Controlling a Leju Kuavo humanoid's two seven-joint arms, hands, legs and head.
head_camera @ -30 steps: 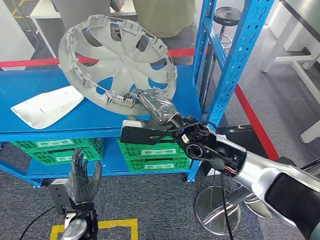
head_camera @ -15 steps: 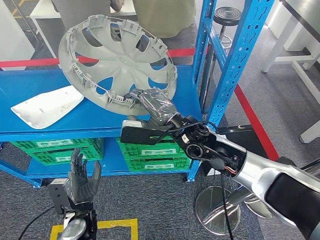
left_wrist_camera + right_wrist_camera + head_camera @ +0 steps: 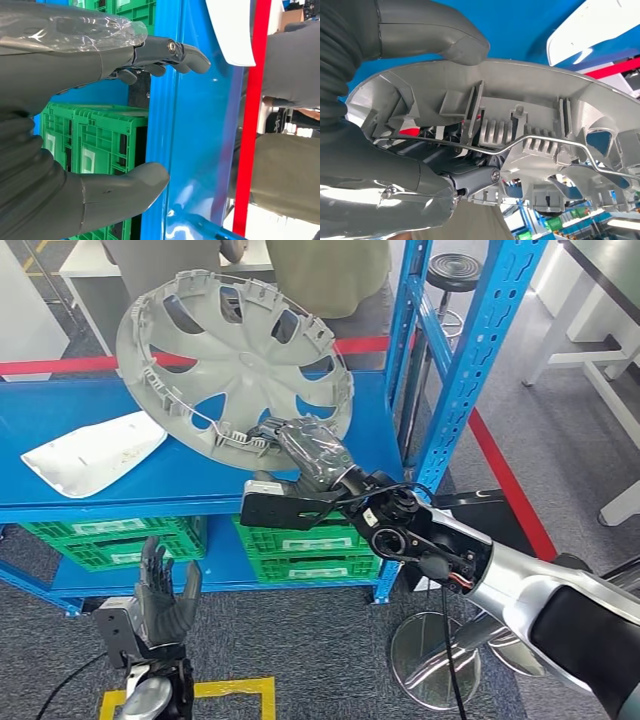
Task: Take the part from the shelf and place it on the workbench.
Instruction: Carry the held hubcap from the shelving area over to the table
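A grey plastic wheel cover (image 3: 234,365) hangs tilted above the blue shelf (image 3: 189,475), inner side toward me. My right hand (image 3: 309,452) grips its near rim; in the right wrist view the thumb (image 3: 433,30) lies on one face of the wheel cover (image 3: 531,125) and the fingers (image 3: 471,180) reach inside the rim. My left hand (image 3: 162,600) is low in front of the shelf, fingers spread and holding nothing; the left wrist view shows the left hand (image 3: 124,115) apart, facing the shelf edge.
A white flat part (image 3: 94,452) lies on the shelf at the left. Green crates (image 3: 302,545) sit on the lower level. A blue upright post (image 3: 468,370) stands at the right. People stand behind the shelf (image 3: 324,275). Stools (image 3: 434,660) stand on the floor at the right.
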